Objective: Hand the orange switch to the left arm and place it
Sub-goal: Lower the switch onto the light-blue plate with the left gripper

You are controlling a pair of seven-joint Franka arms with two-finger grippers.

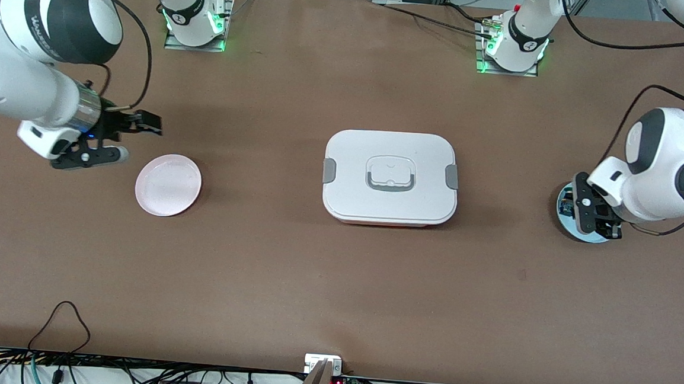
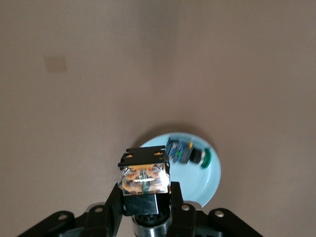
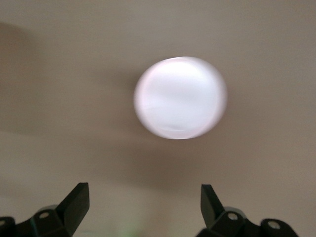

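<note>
gripping the orange switch (image 2: pixel 143 178) between pinched jaws, the left gripper (image 2: pixel 144 200) hangs over the blue plate (image 2: pixel 213 174) near the table's left-arm end; the right gripper (image 3: pixel 143 202), jaws spread, draws away from the pink plate (image 3: pixel 180 97).

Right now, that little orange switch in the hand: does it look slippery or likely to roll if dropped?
The orange switch looks hard and stiff, so it should hold its shape in the left hand. Its shiny faces may be somewhat slippery. It looks blocky here, so it would probably tumble rather than roll far. Being tiny, it is likely light.
</note>
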